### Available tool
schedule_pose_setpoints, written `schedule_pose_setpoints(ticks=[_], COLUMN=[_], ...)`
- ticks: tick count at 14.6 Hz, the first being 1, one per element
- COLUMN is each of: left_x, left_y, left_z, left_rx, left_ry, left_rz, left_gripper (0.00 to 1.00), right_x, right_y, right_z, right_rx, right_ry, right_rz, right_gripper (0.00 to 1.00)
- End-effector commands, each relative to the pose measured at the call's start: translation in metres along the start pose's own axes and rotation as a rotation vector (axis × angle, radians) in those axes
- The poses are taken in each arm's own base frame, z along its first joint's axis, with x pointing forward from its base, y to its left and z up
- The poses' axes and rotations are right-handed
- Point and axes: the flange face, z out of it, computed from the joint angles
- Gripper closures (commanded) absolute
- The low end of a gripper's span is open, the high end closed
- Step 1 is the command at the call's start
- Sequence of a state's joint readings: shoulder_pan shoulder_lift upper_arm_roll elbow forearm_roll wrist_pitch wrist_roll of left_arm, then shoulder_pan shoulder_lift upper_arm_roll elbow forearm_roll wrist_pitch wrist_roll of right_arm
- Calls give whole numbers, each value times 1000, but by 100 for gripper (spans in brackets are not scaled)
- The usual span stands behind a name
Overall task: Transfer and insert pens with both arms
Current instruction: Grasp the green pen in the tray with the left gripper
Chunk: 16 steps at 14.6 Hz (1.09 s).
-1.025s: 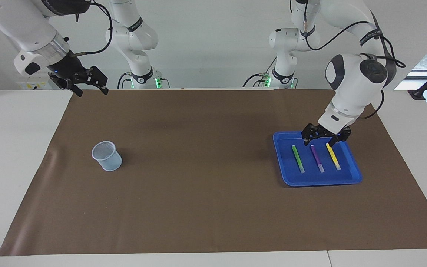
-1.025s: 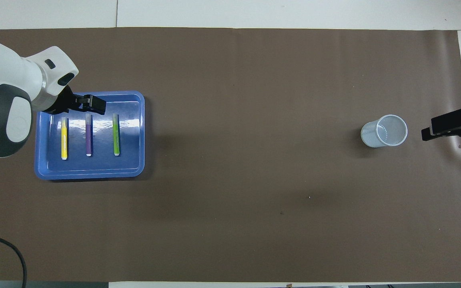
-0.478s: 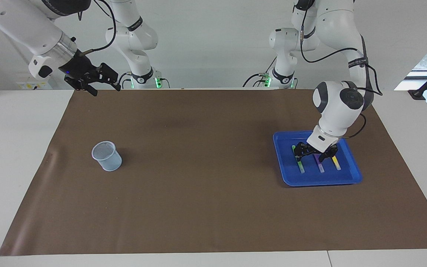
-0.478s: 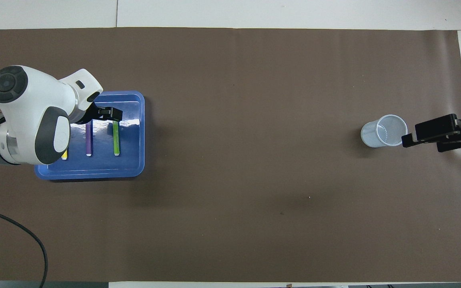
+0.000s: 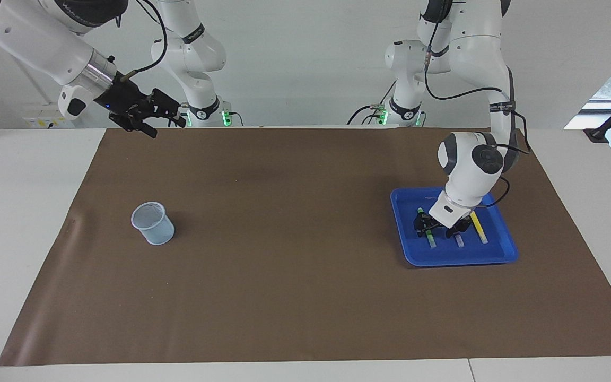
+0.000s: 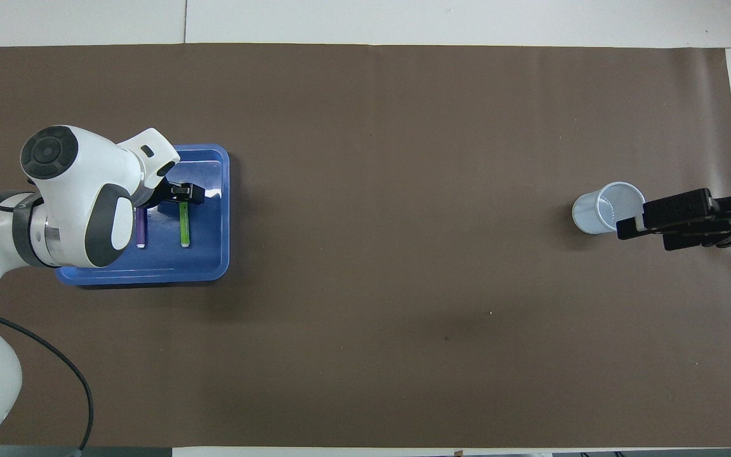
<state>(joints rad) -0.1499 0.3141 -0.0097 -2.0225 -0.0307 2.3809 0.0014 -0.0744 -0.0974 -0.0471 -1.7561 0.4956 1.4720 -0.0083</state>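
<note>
Facing view, lower right of the frame: the left pincer (image 5: 437, 228) sits low in the blue tray (image 5: 502, 257), its jaws spread astride the green pen (image 5: 429, 237). The purple pen (image 5: 459, 241) lies just beside it and the yellow pen (image 5: 479, 229) past that. Risk: a closing finger may catch the purple pen, or the green pen may roll out of the jaws. Upper left, the right pincer (image 5: 165, 121) hangs raised and spread, waiting above the desk edge, well apart from the mesh cup (image 5: 153, 223)
</note>
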Motion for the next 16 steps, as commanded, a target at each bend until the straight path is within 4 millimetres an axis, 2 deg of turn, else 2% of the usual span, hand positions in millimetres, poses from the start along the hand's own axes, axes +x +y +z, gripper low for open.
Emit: schedule_pose_setpoints(ticks=[1, 2, 3, 6, 8, 10, 11, 13, 14, 16], left_x=[-2, -2, -2, -2, -2, -4, -5, -7, -8, -6], left_y=[1, 1, 1, 1, 0, -8, -10, -9, -4, 8], left_z=[0, -1, -2, -3, -8, -31, -49, -79, -97, -120], left_rx=[17, 17, 17, 17, 17, 17, 16, 11, 7, 6], left_ry=[22, 17, 20, 20, 19, -6, -12, -8, -5, -24], left_rz=[15, 15, 12, 4, 4, -11, -25, -116, -190, -302], left_gripper=[47, 84, 100, 100, 100, 100, 100, 100, 100, 100], right_x=[-14, -17, -19, -23, -23, -18, -16, -14, -8, 2], right_y=[13, 15, 17, 17, 13, 5, 6, 4, -6, -17], right_z=[7, 11, 14, 25, 23, 27, 33, 55, 71, 93], right_rx=[89, 115, 141, 239, 254, 291, 318, 345, 364, 390], right_ry=[31, 36, 40, 23, 26, 35, 26, 0, -13, -12], right_rz=[17, 25, 37, 109, 157, 178, 190, 204, 204, 216], right_gripper=[0, 0, 0, 0, 0, 0, 0, 0, 0, 0])
